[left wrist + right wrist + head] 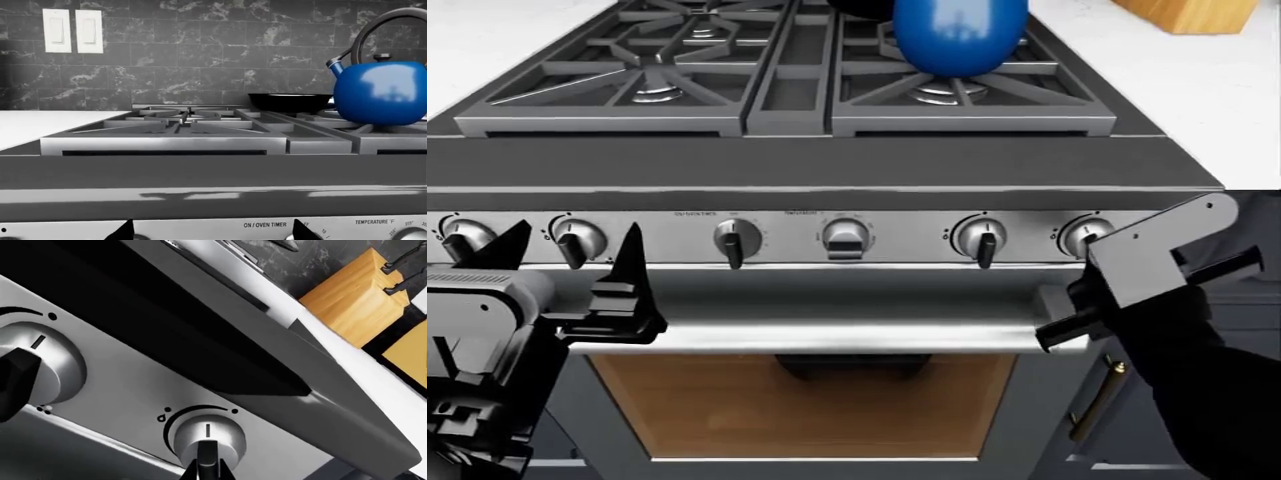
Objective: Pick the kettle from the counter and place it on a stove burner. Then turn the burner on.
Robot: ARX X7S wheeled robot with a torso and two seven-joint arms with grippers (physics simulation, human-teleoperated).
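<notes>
The blue kettle (958, 35) (380, 92) stands upright on the stove's front right burner (954, 92), on its dark grate. My right gripper (207, 473) is at the stove's (827, 160) front panel. Its two fingertips sit tight against the black lever of the far right knob (207, 437) (1081, 236). My left gripper (213, 235) (571, 250) hangs open in front of the panel's left end, its fingers wide apart with nothing between them. The white counter (40, 125) (1214, 90) runs on both sides of the stove.
A black frying pan (290, 101) sits on a back burner behind the kettle. A wooden knife block (1194, 12) (353, 305) stands on the right counter. Several more knobs (737, 240) line the panel above the oven door bar (827, 335). Two light switches (72, 31) are on the tiled wall.
</notes>
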